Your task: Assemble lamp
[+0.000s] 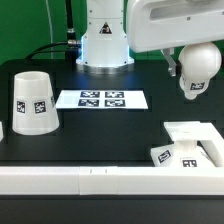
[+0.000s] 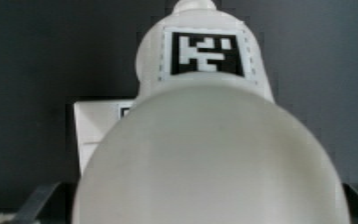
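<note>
The gripper [image 2: 201,208] has its two fingers [image 2: 37,205] closed on the round white bulb [image 2: 202,140], whose tagged neck points away beyond them.

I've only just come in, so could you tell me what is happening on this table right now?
The arm's gripper holds the lamp's bulb in the air above the table, on the exterior view's right. The base lies below it, nearer the camera, with nothing mounted on it yet. The shade stands apart on the exterior view's left, past the marker board.

Exterior view facing arm [image 1: 104,35], wrist view close on shared bulb [image 2: 185,150]
</note>
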Controlling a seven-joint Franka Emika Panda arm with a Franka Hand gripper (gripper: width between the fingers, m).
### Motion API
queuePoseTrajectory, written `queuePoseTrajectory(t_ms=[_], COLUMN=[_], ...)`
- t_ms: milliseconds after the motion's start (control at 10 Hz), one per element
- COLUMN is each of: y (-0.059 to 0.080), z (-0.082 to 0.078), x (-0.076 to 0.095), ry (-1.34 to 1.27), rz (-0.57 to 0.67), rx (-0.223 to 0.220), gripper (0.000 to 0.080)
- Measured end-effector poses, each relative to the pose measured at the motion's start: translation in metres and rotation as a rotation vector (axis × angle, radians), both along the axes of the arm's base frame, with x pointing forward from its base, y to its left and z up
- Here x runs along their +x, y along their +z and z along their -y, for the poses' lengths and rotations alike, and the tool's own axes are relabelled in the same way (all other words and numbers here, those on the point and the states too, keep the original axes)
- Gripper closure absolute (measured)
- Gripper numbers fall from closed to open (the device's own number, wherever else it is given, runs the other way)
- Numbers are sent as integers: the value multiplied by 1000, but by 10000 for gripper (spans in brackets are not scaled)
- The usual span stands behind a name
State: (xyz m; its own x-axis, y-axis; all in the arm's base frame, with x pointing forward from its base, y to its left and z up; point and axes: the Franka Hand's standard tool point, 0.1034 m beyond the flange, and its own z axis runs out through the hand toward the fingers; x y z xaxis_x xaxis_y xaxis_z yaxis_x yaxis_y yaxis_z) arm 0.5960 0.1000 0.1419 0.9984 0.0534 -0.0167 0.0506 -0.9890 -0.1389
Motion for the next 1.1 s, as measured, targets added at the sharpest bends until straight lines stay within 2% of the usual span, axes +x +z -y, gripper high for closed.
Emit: queuePoseTrajectory(t_ms=[300,600,700,1100], y=[15,10,8,25], z=[16,20,20,27], x=[21,20,18,38], ry=[9,-11,-11,68], rz=[268,436,433,444], rx=[-21,-39,-40,-62], gripper=[220,220,220,220])
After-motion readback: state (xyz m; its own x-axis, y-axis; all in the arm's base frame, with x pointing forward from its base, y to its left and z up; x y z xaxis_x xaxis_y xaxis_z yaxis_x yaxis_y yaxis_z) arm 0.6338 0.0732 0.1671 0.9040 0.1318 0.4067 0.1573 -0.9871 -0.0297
